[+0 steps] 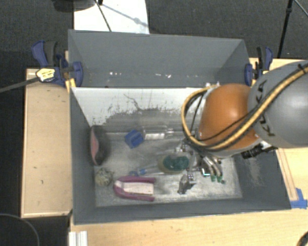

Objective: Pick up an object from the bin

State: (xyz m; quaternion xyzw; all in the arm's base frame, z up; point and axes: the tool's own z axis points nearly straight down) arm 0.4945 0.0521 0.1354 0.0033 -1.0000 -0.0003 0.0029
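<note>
One teal, rounded thing [174, 163] lies mid-floor in the bin [154, 55], just up and left of the end effector [187, 182]. Whether that is released or clenched cannot be told. Farther left lie a blue-capped clear tube [143, 136], a purple-and-white packet [135, 188] and a speckled ball [103, 177].

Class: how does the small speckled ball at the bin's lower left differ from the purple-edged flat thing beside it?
The speckled ball is round and smaller; the purple-edged flat thing is long and low. The ball is mottled grey-brown, the flat thing purple with a pale face. Both lie on the bin floor.
</note>
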